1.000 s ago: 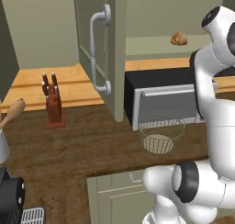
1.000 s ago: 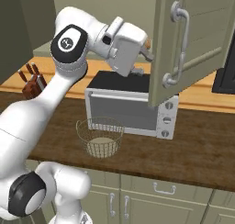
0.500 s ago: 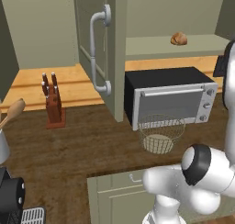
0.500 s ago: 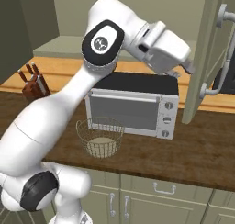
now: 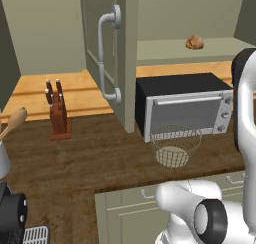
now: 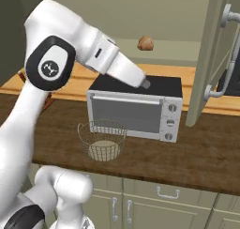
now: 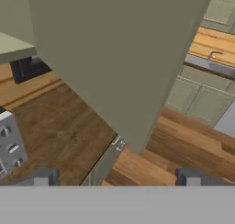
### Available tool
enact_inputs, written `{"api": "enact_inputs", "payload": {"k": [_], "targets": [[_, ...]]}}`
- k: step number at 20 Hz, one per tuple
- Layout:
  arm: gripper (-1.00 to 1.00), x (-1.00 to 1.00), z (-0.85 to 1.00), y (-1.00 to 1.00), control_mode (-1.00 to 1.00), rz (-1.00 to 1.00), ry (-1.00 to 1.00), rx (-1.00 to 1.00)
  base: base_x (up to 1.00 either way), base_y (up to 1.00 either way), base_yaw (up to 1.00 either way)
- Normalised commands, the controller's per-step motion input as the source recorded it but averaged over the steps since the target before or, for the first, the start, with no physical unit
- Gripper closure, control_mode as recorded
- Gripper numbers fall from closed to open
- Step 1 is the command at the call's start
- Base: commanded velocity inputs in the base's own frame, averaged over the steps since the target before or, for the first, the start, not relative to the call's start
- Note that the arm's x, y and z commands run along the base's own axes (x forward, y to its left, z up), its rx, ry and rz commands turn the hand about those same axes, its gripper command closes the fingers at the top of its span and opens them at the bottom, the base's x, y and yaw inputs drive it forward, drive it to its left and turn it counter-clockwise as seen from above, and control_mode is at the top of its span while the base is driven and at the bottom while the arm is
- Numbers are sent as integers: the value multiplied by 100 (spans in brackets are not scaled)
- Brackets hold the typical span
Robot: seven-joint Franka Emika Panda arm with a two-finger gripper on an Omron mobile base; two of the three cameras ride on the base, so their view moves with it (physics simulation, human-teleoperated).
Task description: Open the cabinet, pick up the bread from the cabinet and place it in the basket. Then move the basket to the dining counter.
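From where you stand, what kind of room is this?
A kitchen, by the look of it, though a computer-drawn one. A toaster oven sits on a dark wood counter, a knife block stands nearby, and a green cabinet hangs open with a bread roll inside.

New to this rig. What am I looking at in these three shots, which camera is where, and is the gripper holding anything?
It is a rendered kitchen with a white robot arm on a driving base. Two cameras sit on the base behind the arm, one to its left and one to its right; both look forward over the same dark wood counter. The third rides on the hand, looking along the gripper, which is open and holds nothing; it faces the inner side of an open cabinet door.

On the counter: a toaster oven, a wire basket in front of it, and a knife block. The cabinet doors stand open, and the bread sits on the shelf inside.
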Motion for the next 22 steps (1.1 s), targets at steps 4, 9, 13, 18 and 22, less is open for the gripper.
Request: {"api": "enact_inputs", "payload": {"k": [4, 9, 13, 18, 22], "targets": [[-100, 57, 0, 100, -100, 34, -11, 12, 0, 0, 0], [-100, 90, 38, 86, -100, 41, 0, 14, 0, 0, 0], [-100, 100, 46, 11, -100, 40, 0, 14, 0, 0, 0], [-100, 100, -26, 0, -100, 37, -2, 1, 0, 0, 0], [-100, 98, -19, 0, -100, 25, -5, 0, 0, 0, 0]]}}
